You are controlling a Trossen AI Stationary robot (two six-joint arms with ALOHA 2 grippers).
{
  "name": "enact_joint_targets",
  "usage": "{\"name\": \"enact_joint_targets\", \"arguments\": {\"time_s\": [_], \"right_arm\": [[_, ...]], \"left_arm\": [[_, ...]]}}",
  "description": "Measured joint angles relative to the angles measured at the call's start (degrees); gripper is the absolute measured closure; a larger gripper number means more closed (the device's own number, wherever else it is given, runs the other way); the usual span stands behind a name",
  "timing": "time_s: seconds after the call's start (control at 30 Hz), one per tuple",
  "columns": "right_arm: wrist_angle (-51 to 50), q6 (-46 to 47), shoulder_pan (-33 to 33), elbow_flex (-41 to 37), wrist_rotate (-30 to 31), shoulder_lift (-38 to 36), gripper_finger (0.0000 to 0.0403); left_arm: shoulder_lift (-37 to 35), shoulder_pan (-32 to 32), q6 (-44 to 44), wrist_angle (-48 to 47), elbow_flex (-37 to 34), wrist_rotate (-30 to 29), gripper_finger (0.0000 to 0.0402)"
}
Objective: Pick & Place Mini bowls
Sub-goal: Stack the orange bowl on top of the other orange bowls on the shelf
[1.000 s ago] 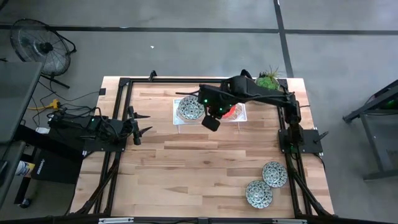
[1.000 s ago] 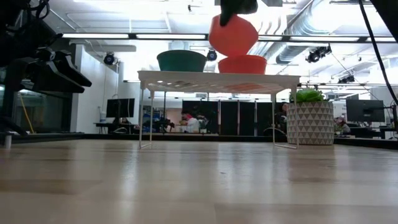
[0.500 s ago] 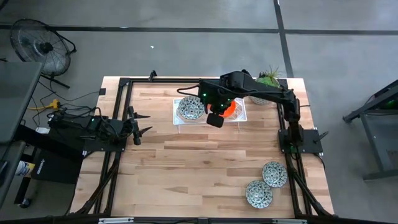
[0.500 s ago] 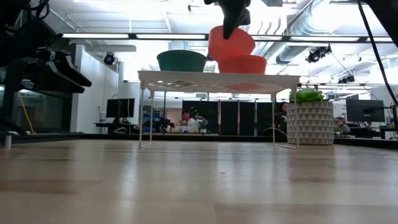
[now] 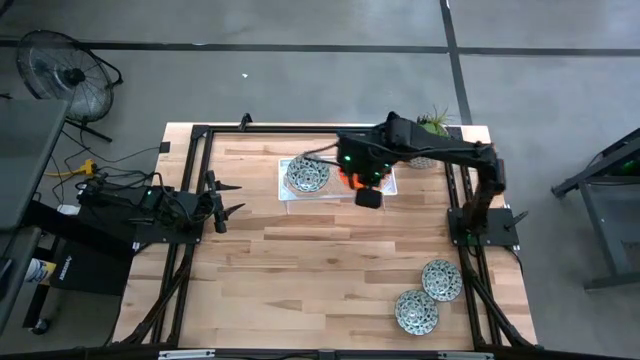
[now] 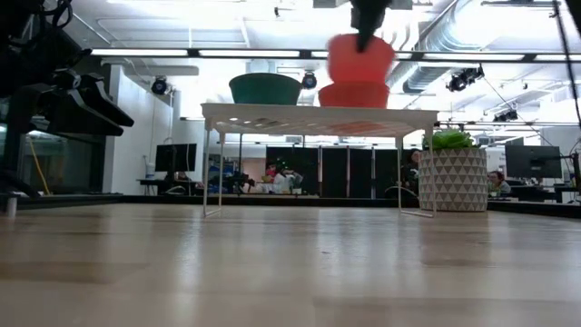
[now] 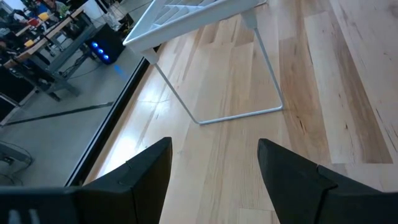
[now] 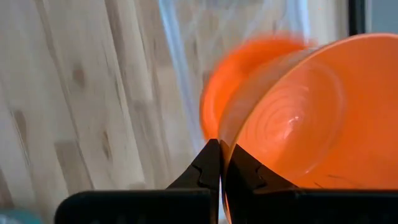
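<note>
Right claw (image 8: 219, 163) pinches orange bowl (image 8: 298, 118), seemingly over rack (image 6: 318, 115).

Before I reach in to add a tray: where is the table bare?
Bare: the wide wood between the white rack and the two mosaic bowls, toward the left tool. Crowded: the rack, where the right tool holds an orange bowl.

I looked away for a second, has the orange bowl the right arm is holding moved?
Yes. The held orange bowl has shifted rightward along the white rack, now sitting directly above the orange bowl on the rack.
</note>
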Motion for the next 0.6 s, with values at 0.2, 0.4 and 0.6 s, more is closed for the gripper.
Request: {"name": "enact_joint_targets", "arguments": {"time_s": [0.2, 0.4, 0.6], "right_arm": [[0.5, -0.5, 0.3, -11.3, 4.2, -8.1, 0.0403], [0.1, -6.9, 0.6, -12.8, 2.8, -10.2, 0.0403], [1.0, -19.4, 1.1, -12.6, 0.1, -8.9, 0.0403]], "left_arm": [[0.0, 0.0, 0.0, 0.0, 0.0, 0.0, 0.0169], [0.0, 0.0, 0.0, 0.0, 0.0, 0.0, 0.0169], [0.0, 0.0, 0.0, 0.0, 0.0, 0.0, 0.0169]]}}
